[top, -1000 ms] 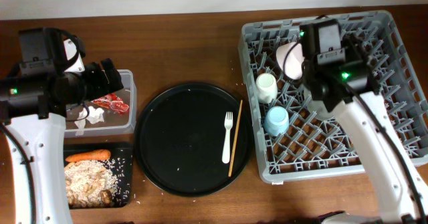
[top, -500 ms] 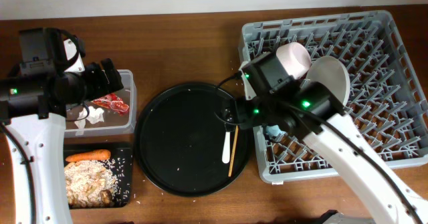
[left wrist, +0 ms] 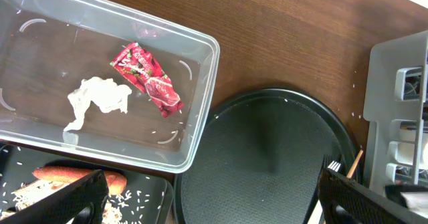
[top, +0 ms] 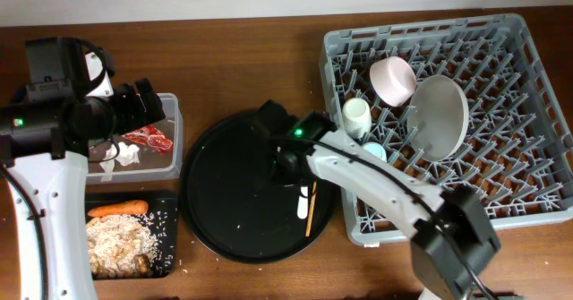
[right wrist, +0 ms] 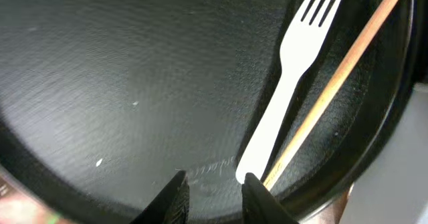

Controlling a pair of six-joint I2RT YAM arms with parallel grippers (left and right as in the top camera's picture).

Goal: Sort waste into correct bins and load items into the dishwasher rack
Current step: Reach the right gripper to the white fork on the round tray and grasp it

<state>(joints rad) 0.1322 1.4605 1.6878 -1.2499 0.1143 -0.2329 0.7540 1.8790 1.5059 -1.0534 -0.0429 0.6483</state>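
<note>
The white fork and a thin wooden chopstick lie side by side on the right of the round black tray. My right gripper hovers low over that tray, its jaws a narrow gap apart with nothing between them. Its right finger is by the fork handle's end. In the grey rack stand the pink bowl, the grey-green plate, the cream cup and the blue cup, which is partly hidden. My left gripper is wide open above the clear tub.
The clear tub holds the red wrapper and the white tissue. The shallow black tray in front of it holds the carrot and rice scraps. My right arm stretches across the rack's front left corner.
My right arm has swung from the rack over to the round black tray, leaving the plate upright in the rack, and its jaws have narrowed. The left arm has not moved.
</note>
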